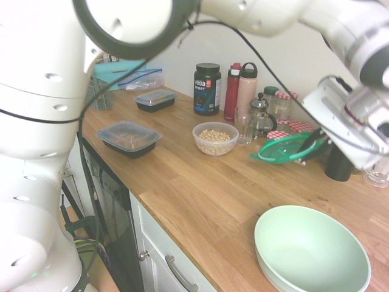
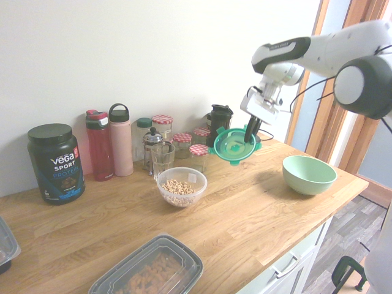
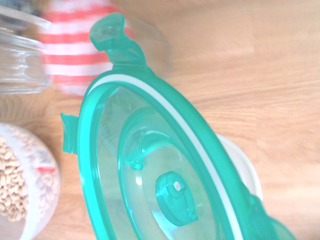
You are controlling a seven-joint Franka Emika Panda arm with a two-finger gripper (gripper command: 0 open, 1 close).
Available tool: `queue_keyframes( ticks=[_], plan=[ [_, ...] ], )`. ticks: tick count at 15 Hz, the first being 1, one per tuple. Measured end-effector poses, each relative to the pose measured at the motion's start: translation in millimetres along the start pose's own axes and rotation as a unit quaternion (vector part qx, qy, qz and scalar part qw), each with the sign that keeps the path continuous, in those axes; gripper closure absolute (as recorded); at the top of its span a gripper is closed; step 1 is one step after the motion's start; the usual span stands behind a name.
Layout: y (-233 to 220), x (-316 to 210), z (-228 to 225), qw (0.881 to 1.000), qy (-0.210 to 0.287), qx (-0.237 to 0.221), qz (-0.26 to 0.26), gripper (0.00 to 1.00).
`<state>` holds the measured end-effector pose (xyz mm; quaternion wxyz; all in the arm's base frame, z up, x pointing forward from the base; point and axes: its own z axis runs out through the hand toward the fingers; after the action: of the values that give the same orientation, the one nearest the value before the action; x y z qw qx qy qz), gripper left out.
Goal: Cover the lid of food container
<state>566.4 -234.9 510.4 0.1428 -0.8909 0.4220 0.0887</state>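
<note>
Gripper [image 2: 250,136] clamped on rim of round translucent green plastic lid [image 2: 233,145], held tilted in air above wooden counter [image 2: 245,214]. Small round clear food container [image 2: 181,185] w/ pale cereal sits apart, near glass jars.

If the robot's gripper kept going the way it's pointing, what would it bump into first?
Probably the wooden counter, or a red-checked jar just below. The gripper points steeply down, holding the green lid; depth is hard to judge.

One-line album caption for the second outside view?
End effector lifts green lid above counter, cereal bowl waiting.
</note>
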Motion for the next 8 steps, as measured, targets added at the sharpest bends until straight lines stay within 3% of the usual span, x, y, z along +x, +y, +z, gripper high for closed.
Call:
queue_keyframes(
  ticks=[4, 8],
  plan=[
    [-68, -58, -10, 0.989, 0.122, -0.082, -0.002, 1.00],
    [-111, -95, 4, 0.956, 0.231, -0.179, -0.012, 1.00]
  ],
)
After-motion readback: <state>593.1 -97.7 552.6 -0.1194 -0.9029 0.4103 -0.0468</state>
